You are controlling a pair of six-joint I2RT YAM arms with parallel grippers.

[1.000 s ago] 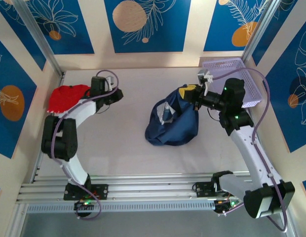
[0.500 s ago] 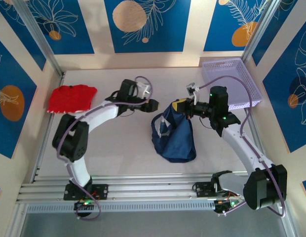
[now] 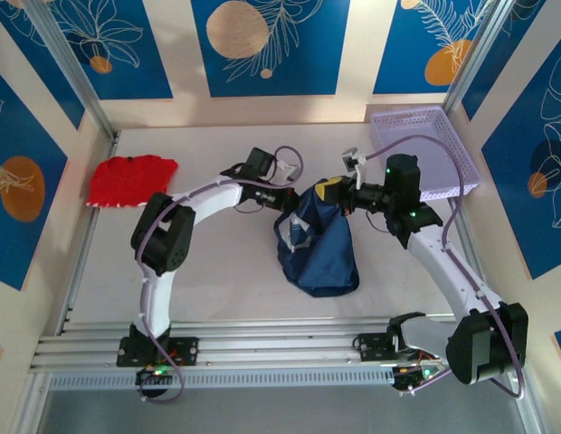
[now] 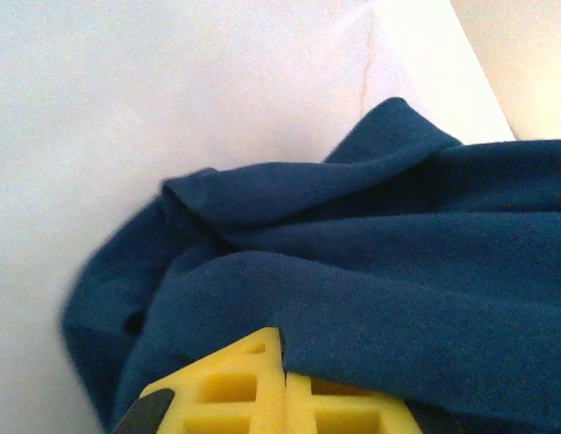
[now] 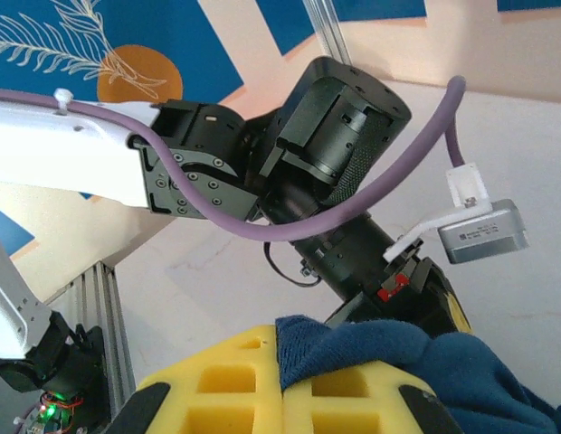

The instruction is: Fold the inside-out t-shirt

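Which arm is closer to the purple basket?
Right. The right end effector grips the t-shirt left of the basket; the left end effector is closed and empty farther left.

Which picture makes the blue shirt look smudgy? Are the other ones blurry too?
Left wrist view: the t-shirt is smeared and soft along its left edge, and the table behind it looks washed-out white. Right wrist view: sharper, with the yellow right gripper looking crisp. Top external view: even light and clear, with just a soft shadow beside the t-shirt.
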